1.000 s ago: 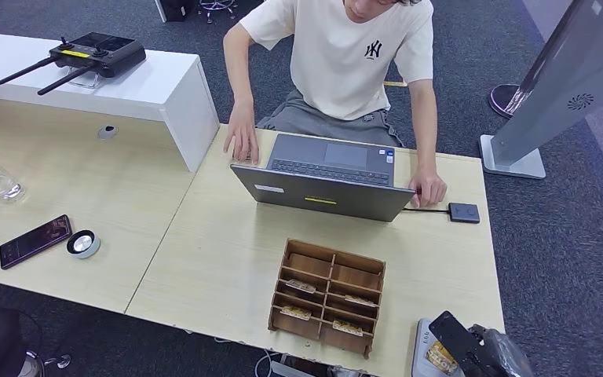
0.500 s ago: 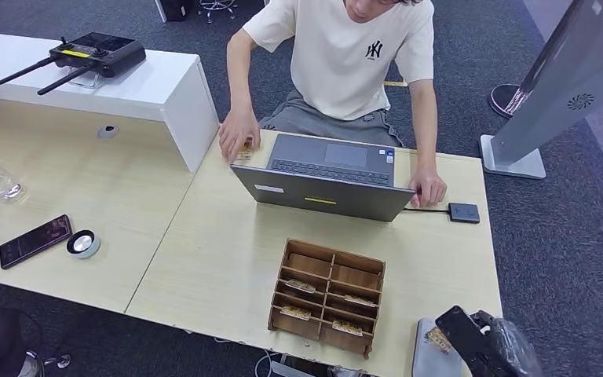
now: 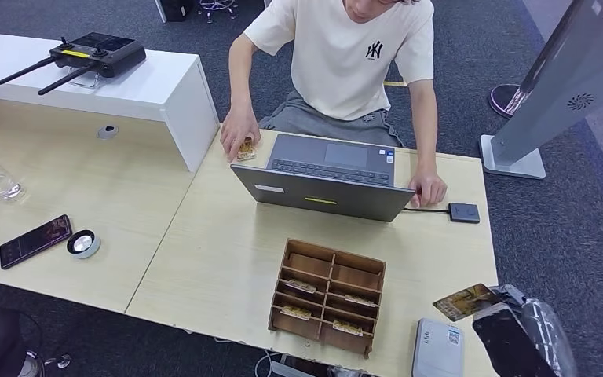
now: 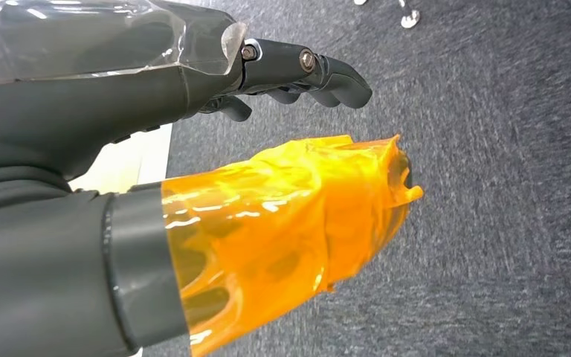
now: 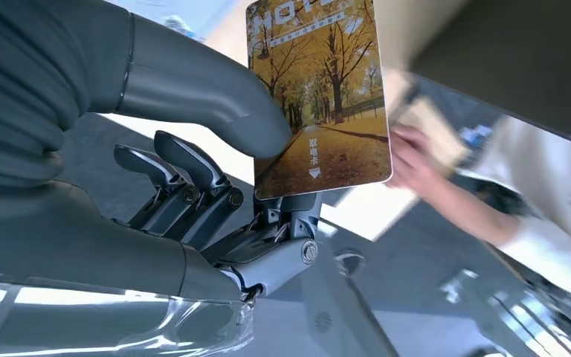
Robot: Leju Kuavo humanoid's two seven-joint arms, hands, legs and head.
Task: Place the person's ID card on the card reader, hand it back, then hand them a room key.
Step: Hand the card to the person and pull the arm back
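Where grey carpet (image 3: 565, 228) surrounds it, pale wooden table (image 3: 228, 259), white counter (image 3: 157, 94).

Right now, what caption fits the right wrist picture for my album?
The robot's right hand pinches a card printed with autumn trees.

Pale wooden tables (image 3: 204, 251) stand on dark grey carpet (image 3: 565, 236), beside a white raised counter (image 3: 157, 86).

The robot's left hand (image 4: 297, 71) has dark grey jointed fingers with small silver screws, a thick grey thumb wrapped in crinkled orange film, and clear plastic over its back. The right hand (image 5: 215, 186) shows the same grey thumb, dark fingers, screws and clear wrap
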